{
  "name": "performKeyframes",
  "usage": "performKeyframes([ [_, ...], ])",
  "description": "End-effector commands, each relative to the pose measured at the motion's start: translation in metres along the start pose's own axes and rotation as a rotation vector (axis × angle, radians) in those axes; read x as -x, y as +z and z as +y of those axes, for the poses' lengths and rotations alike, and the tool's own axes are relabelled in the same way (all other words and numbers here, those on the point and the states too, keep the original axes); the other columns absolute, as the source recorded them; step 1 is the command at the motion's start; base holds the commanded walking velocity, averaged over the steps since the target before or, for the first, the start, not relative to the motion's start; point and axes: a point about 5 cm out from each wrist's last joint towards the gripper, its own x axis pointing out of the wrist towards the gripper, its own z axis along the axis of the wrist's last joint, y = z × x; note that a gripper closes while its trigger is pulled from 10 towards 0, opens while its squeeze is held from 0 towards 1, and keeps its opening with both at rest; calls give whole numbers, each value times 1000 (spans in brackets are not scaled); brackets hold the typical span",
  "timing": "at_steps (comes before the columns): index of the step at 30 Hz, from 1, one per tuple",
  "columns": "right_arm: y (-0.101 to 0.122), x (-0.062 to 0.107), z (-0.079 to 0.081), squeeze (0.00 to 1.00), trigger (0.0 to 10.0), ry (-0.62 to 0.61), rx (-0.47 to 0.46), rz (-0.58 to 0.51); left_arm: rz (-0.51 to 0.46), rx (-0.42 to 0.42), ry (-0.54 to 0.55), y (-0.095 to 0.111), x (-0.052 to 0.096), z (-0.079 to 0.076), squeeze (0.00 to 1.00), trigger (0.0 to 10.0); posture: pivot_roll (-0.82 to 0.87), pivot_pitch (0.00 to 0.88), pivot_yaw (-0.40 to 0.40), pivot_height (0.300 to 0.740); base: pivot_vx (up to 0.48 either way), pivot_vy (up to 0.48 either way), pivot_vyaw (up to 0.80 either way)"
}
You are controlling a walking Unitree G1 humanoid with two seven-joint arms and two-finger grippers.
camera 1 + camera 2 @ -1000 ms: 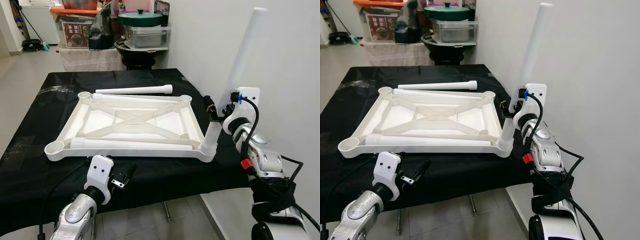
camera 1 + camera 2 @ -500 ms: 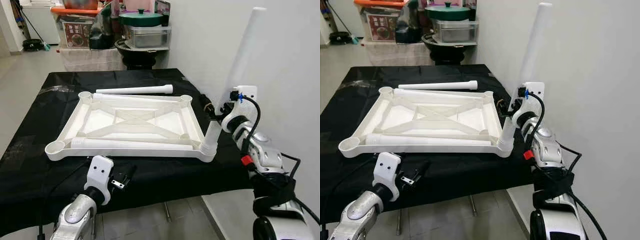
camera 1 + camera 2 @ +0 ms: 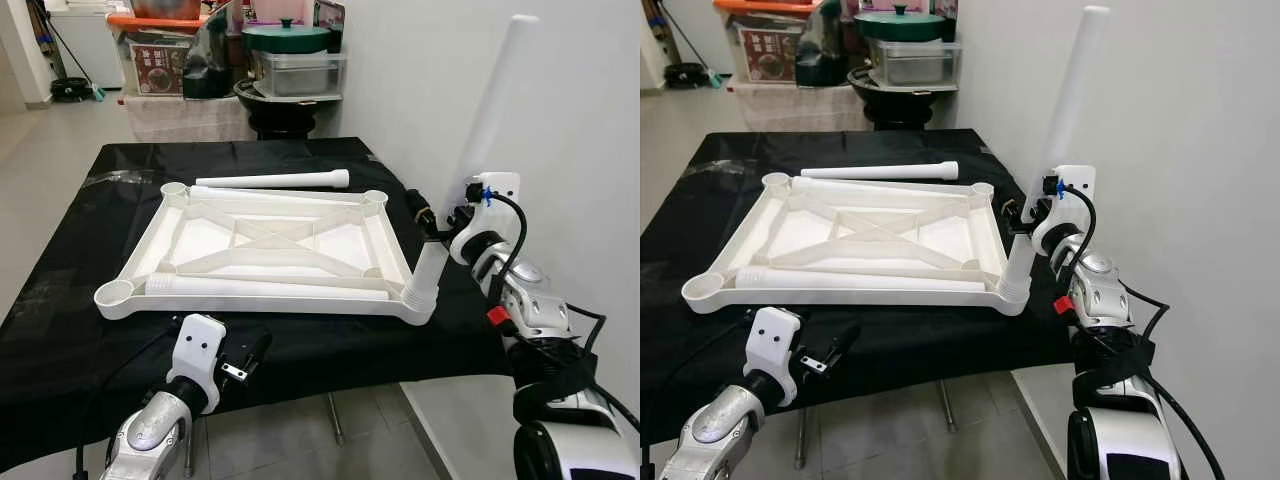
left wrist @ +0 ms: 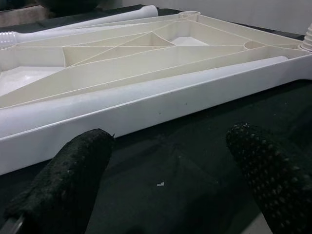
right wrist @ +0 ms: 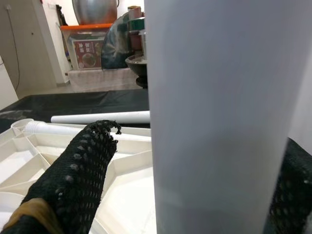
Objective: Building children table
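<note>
Black-draped desk [image 3: 60, 330], white tabletop [image 3: 270, 250] lying underside up. Right tool [image 3: 440, 232] open around upright leg [image 3: 480, 150] at near right corner socket [image 3: 420, 297]. Left tool [image 3: 245, 362] spread, idle. Light, rigid, smooth plastic; best gripped low.

no legible text; box label [image 3: 160, 72] print unreadable

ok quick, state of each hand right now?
Left hand: open, empty, at the near table edge by the white tabletop frame.
Right hand: open around the upright white table leg.
</note>
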Motion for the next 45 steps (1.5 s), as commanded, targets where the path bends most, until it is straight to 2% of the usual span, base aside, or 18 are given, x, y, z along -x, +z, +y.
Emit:
performKeyframes([
  [1, 4, -1, -5, 0, 10000, -12, 11, -10, 4, -2, -9, 1, 2, 0, 0, 10000, 62, 0, -59, 740, 0, 0, 0],
  [2, 4, -2, -6, 0, 9569, -14, 14, -9, 4, -2, -8, 1, 2, 0, 0, 10000, 62, 0, -59, 740, 0, 0, 0],
  [5, 4, -2, -6, 0, 9569, -15, 16, -8, 4, -3, -8, 1, 2, 0, 0, 10000, 62, 0, -59, 740, 0, 0, 0],
  [7, 4, -3, -7, 0, 5373, -17, 21, -5, 5, -3, -9, 0, 2, 0, 0, 10000, 65, 0, -59, 740, 0, 0, 0],
  [8, 4, -3, -7, 0, 5373, -17, 21, -5, 5, -3, -9, 0, 2, 0, 0, 10000, 65, 0, -59, 740, 0, 0, 0],
  [9, 3, -3, -8, 0, 4588, -18, 23, -4, 5, -4, -9, 0, 2, 0, 0, 10000, 65, 0, -59, 740, 0, 0, 0],
  [10, 3, -3, -8, 0, 4588, -18, 23, -4, 5, -4, -9, 0, 2, 0, 0, 10000, 65, 0, -59, 740, 0, 0, 0],
  [11, 3, -3, -8, 0, 3059, -19, 24, -3, 5, -4, -10, 0, 2, 0, 0, 10000, 65, 0, -59, 740, 0, 0, 0],
  [12, 3, -3, -9, 0, 2588, -24, 25, -2, 5, -5, -10, 0, 2, 0, 0, 10000, 65, 0, -59, 740, 0, 0, 0],
  [13, 3, -3, -10, 0, 0, -28, 24, -2, 5, -5, -11, 0, 2, 0, 0, 10000, 65, 0, -56, 740, 0, 0, 0],
  [30, -4, -2, -9, 0, 0, -74, 10, 7, 4, -8, -18, 0, 1, -1, 0, 10000, 60, 0, -56, 740, 0, 0, 0],
  [35, -15, 1, -2, 0, 0, -229, -2, 62, 3, -7, -18, 0, 0, -2, 0, 10000, 57, 0, -55, 740, 0, 0, 0],
  [36, -15, 1, -2, 0, 0, -229, -2, 62, 3, -7, -18, 0, 0, -2, 0, 10000, 57, 0, -55, 740, 0, 0, 0],
  [37, -20, 3, 0, 0, 0, -284, -17, 77, 3, -6, -18, 0, 0, -2, 0, 10000, 57, 0, -56, 740, 0, 0, 0],
  [40, -23, 5, 2, 0, 0, -334, -33, 82, 3, -6, -17, 0, 0, -2, 0, 10000, 57, 0, -56, 740, 0, 0, 0],
  [42, -29, 8, 10, 0, 0, -397, -51, 97, 3, -6, -14, 0, 0, -1, 0, 10000, 55, 0, -58, 740, 0, 0, 0],
  [45, -33, 9, 19, 0, 0, -423, -58, 110, 3, -6, -13, 0, 0, -1, 0, 10000, 53, 0, -58, 740, 0, 0, 0],
])
